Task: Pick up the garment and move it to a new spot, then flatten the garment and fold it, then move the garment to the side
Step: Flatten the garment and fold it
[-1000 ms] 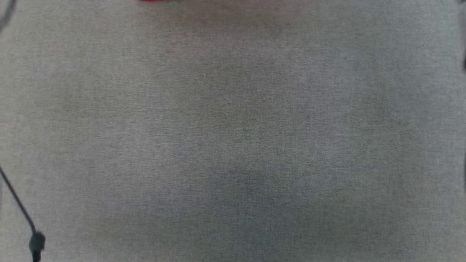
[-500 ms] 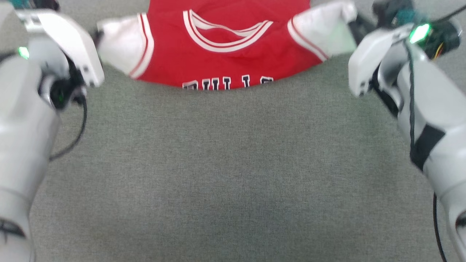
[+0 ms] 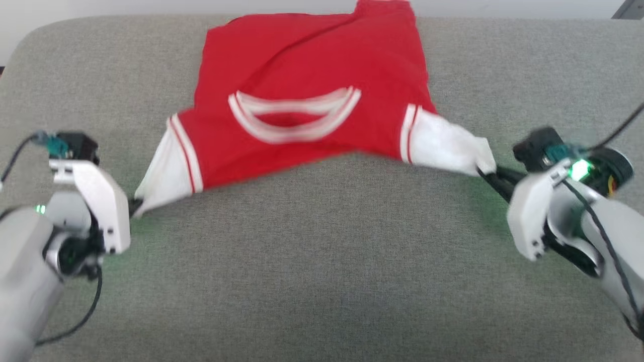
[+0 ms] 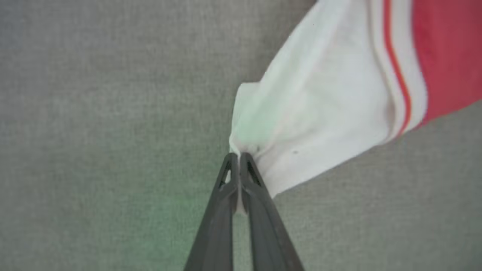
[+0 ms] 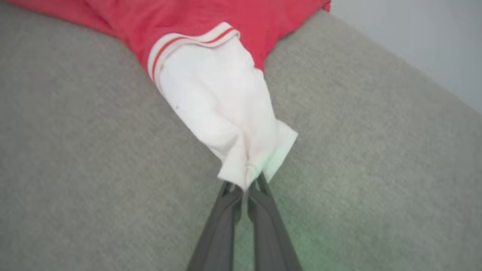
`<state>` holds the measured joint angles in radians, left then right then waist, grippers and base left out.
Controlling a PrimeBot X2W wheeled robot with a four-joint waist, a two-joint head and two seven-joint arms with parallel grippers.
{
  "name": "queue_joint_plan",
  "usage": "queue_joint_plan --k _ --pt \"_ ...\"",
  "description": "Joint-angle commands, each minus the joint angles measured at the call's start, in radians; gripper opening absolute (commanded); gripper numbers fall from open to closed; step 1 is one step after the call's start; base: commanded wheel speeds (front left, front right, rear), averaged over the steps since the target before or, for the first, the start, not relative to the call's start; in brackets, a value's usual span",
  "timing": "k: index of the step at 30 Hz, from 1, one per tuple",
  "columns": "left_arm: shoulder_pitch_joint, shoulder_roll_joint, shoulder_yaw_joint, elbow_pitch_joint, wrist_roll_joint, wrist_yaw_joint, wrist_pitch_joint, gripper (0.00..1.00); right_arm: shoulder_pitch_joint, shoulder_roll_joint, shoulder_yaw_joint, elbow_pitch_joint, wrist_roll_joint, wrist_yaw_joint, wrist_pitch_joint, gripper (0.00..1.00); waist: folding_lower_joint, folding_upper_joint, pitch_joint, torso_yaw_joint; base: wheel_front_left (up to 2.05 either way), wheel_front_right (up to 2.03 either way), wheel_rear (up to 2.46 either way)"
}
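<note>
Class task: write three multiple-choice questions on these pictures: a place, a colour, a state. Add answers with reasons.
1. Where does the left gripper hold the jersey? A. collar B. end of a white sleeve C. hem
2. What colour is the jersey's body? A. blue B. red C. green
3. How is the right gripper? A. shut on the other sleeve B. wide open C. shut on the collar
Answers: 1 B, it pinches white cloth in the left wrist view; 2 B, red in the head view; 3 A, it clamps the sleeve end.
</note>
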<state>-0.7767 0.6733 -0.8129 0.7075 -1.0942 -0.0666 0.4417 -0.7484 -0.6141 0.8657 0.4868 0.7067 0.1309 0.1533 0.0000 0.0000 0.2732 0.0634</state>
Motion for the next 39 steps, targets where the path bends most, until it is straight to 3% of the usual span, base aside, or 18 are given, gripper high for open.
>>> queue_joint_plan --k 1,5,22,30,37,38,39 --pt "0.021 0.011 -0.003 -0.004 0.012 0.009 0.003 0.0 0.011 -0.014 -0.002 -0.007 0.004 0.0 0.006 0.0 0.0 0.0 0.0 -0.001 0.0 0.0 0.0" --pt "0.105 0.054 -0.023 -0.097 0.022 0.071 0.011 0.0 0.076 -0.081 0.025 -0.089 0.022 0.0 0.038 0.0 0.0 0.0 -0.001 -0.004 0.0 0.0 0.0" --pt "0.468 0.131 -0.022 -0.441 -0.091 0.29 0.0 0.0 0.399 -0.122 -0.008 -0.246 0.204 0.0 0.272 0.0 0.0 0.0 -0.042 -0.018 0.0 0.0 0.0" --pt "0.557 0.157 -0.025 -0.575 -0.117 0.355 -0.013 0.0 0.569 -0.139 -0.067 -0.311 0.233 0.0 0.363 0.0 0.0 0.0 -0.047 -0.012 0.0 0.0 0.0" --pt "0.559 0.146 -0.009 -0.622 -0.109 0.364 -0.047 0.0 0.671 -0.079 -0.167 -0.288 0.154 -0.003 0.381 0.01 0.0 0.0 -0.035 -0.007 0.0 0.0 0.0" --pt "0.554 0.139 -0.006 -0.624 -0.108 0.362 -0.055 0.0 0.677 -0.064 -0.184 -0.277 0.129 -0.004 0.378 0.35 0.0 0.0 -0.033 -0.006 0.0 0.0 0.0" --pt "0.549 0.135 -0.005 -0.625 -0.107 0.36 -0.06 0.0 0.682 -0.046 -0.199 -0.274 0.113 -0.004 0.381 0.48 0.0 0.0 -0.03 -0.005 0.0 0.0 0.0"
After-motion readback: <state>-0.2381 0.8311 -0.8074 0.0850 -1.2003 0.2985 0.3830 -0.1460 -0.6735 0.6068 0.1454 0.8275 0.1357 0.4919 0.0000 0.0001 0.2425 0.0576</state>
